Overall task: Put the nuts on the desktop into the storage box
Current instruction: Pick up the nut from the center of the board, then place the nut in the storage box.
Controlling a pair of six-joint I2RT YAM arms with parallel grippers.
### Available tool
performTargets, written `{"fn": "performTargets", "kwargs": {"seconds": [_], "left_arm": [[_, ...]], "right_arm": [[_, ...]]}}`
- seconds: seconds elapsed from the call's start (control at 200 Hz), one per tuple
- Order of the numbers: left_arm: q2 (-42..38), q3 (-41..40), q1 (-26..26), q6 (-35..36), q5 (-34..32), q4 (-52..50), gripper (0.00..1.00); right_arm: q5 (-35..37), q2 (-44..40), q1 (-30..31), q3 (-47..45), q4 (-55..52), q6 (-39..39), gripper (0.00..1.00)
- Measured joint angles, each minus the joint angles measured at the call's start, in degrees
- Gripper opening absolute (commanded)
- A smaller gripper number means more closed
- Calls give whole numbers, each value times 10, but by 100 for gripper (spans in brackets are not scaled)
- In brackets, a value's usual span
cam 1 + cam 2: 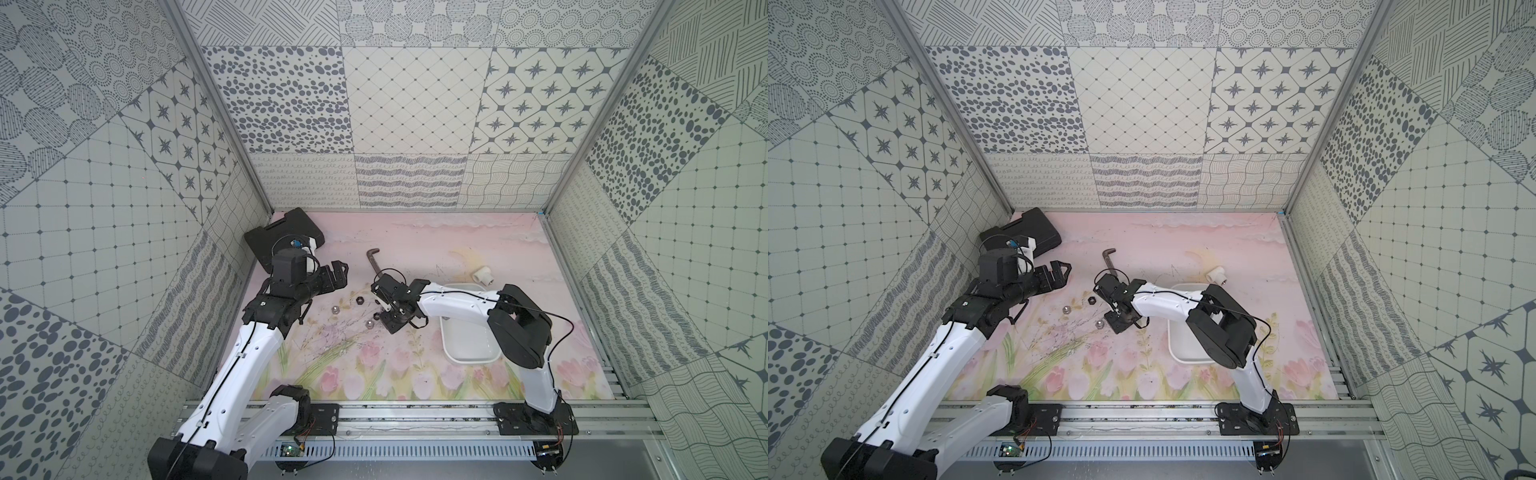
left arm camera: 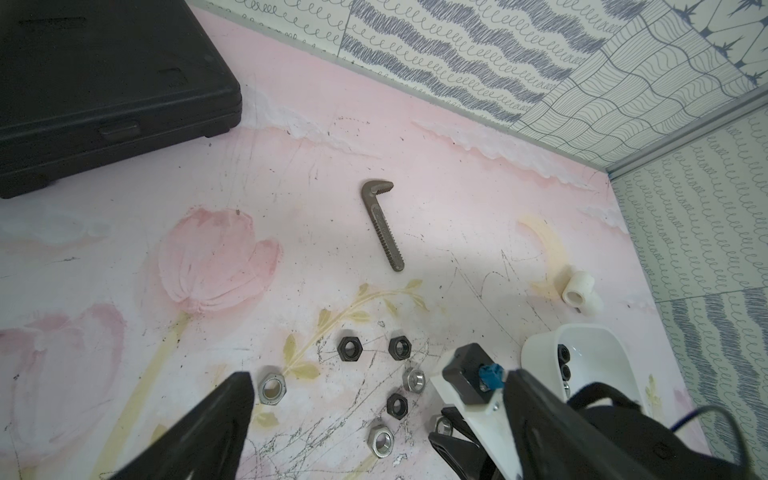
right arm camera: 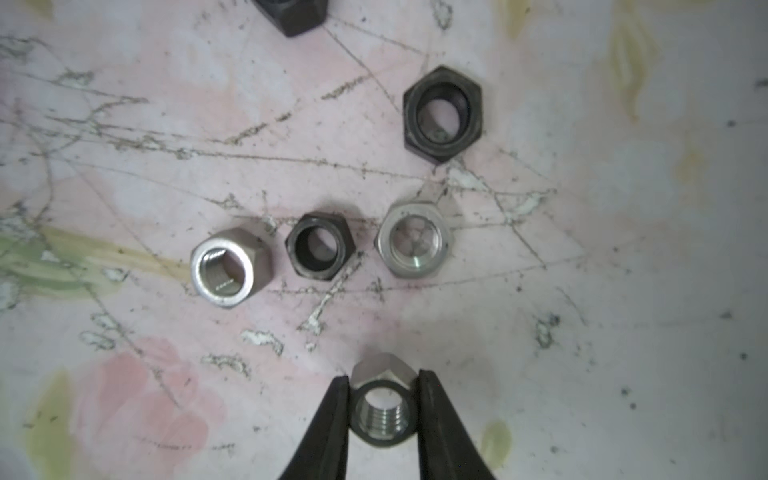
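While low over the desktop (image 3: pixel 623 249), right gripper (image 3: pixel 383 376) narrow and tight on a silver nut (image 3: pixel 382 409); left gripper (image 2: pixel 379 376) wide, empty.

The nuts (image 2: pixel 350 348) lay on the table (image 1: pixel 415 249), left of the storage box (image 1: pixel 465 349); one nut (image 3: pixel 382 415) sat in my right hand (image 3: pixel 382 378).

The back wall (image 1: pixel 411 124), left wall (image 1: pixel 104 187) and right wall (image 1: pixel 685 199) are white panels with grey patterns: dots, stars, grids, wavy lines. Grey metal posts (image 1: pixel 221 112) stand in both far corners. Light is even.
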Motion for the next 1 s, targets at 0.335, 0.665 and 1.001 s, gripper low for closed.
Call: {"fn": "performTargets", "kwargs": {"seconds": [0.335,0.665,1.001], "left_arm": [[0,0,0,0,0,0,99],[-1,0,0,0,0,1,99],[1,0,0,0,0,2,99]], "right_arm": [[12,-272,-120,-147,63,28,20],[46,-349,-236,-267,4,41,18],[23,-303,-222,-307,-18,42,18]]}}
